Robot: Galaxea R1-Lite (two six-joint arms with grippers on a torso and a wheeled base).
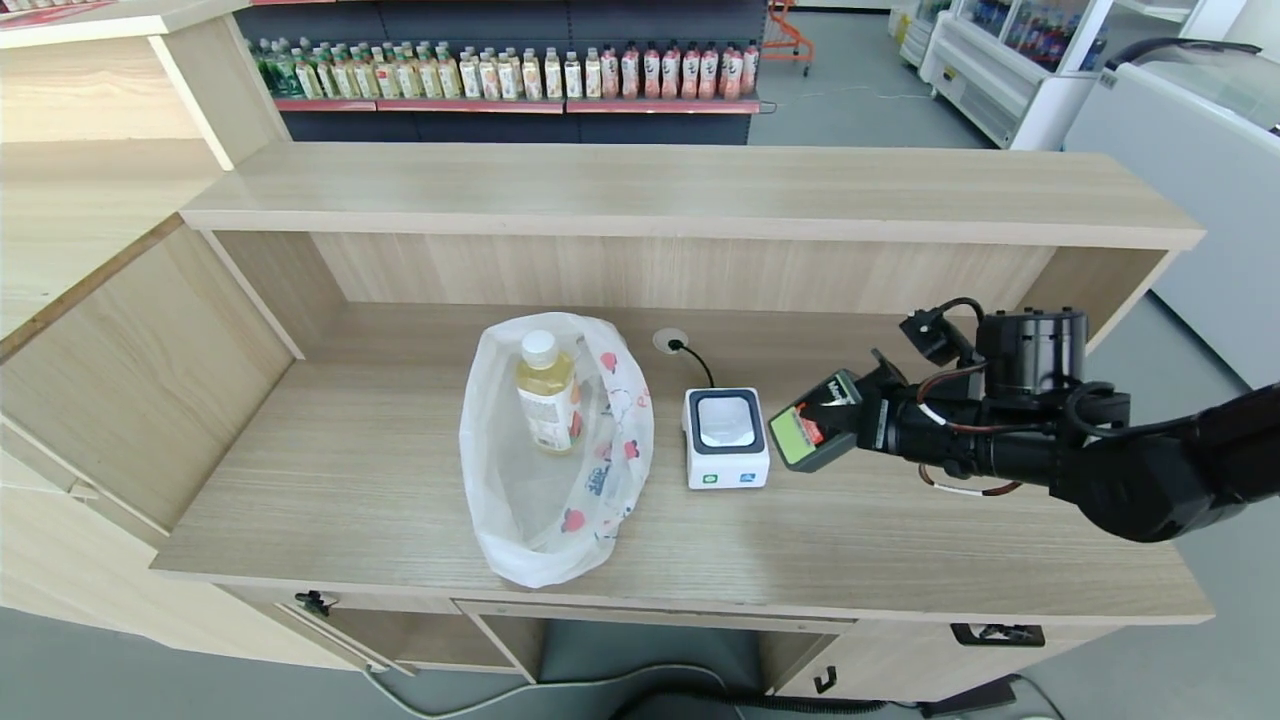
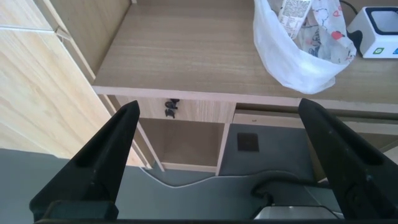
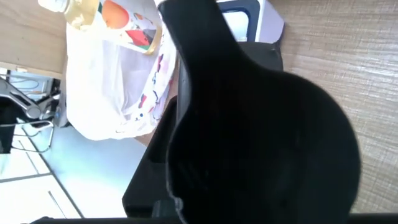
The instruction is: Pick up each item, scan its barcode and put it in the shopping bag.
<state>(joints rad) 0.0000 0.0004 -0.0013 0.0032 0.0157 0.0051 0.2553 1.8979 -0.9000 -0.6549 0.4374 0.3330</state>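
Note:
A white shopping bag [image 1: 555, 460] lies open on the wooden counter [image 1: 380, 470], with a bottle of yellow drink [image 1: 546, 392] inside it. The white barcode scanner [image 1: 726, 438] sits just right of the bag. My right gripper [image 1: 852, 415] is shut on a dark box with a green face [image 1: 808, 425], held just right of the scanner and a little above the counter. In the right wrist view my black gripper finger hides much of the scene, with the bag [image 3: 112, 87] and scanner [image 3: 249, 12] behind it. My left gripper [image 2: 217, 155] is open and holds nothing, in front of and above the counter's front edge, with the bag [image 2: 292, 62] farther off.
A raised wooden ledge [image 1: 680, 190] runs along the back of the counter, and side walls [image 1: 130, 380] close in its left end. Bare counter lies left of the bag and at the right front [image 1: 950, 560]. Shelves of bottles [image 1: 500, 75] stand beyond.

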